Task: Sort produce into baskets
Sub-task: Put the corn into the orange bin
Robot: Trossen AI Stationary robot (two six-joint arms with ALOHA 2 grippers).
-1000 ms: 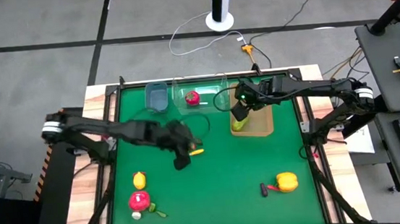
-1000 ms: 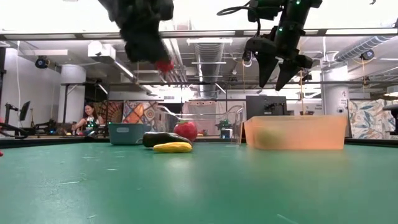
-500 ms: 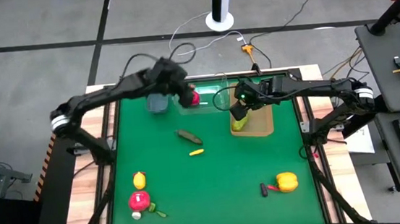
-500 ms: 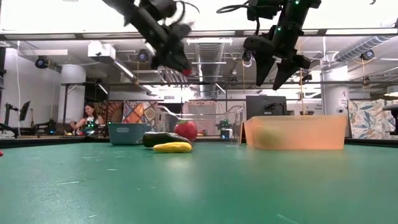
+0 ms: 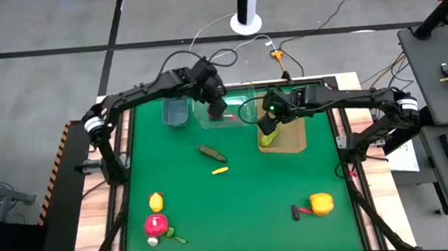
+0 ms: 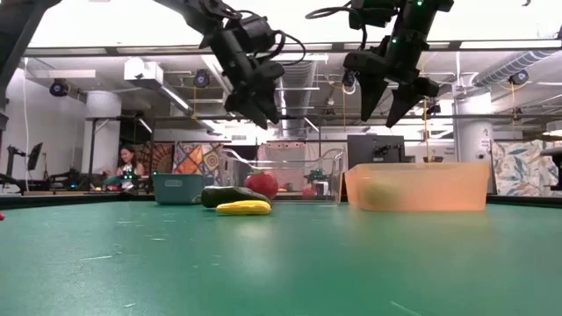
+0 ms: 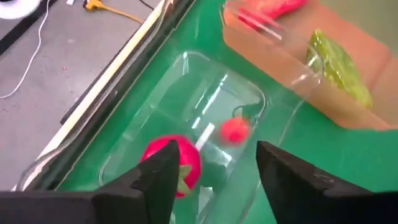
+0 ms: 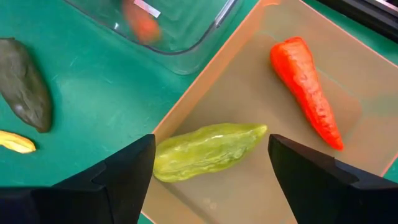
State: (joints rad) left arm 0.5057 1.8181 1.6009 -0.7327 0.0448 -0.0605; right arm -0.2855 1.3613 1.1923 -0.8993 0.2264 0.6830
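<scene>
Left gripper (image 5: 217, 103): I am holding it above the clear tub (image 5: 240, 118) at the far side of the table, fingers parted with nothing between them; the left wrist view looks straight down past my two dark fingers (image 7: 155, 183) into the tub.
Clear tub contents: a red strawberry-like piece with a green cap (image 7: 171, 158) is lying on the tub floor, and a small red round piece (image 7: 234, 130) is sitting just beside it, apart from my fingers.
Right gripper (image 5: 268, 125): I am hanging it over the tan tray (image 5: 294, 144), jaws standing wide and gripping nothing; in the low view it is well above the tray's rim.
Tan tray contents: a pale green cucumber (image 8: 208, 150) is lying near the tray's wall, and a red chilli (image 8: 305, 91) is lying apart from it.
Blue-grey bin (image 5: 175, 109): sitting just beside the clear tub, on its left; I cannot tell what is inside.
Green mat (image 5: 247, 205), middle: a dark green cucumber (image 5: 210, 153) is lying near a small yellow piece (image 5: 221, 170).
Mat, near left: a lemon (image 5: 156, 202) is sitting just above a red round piece (image 5: 155, 224), with tiny bits (image 5: 165, 238) beside it.
Mat, near right: a yellow pepper (image 5: 321, 204) is resting with a small dark-and-red piece (image 5: 298, 212) touching its left side.
</scene>
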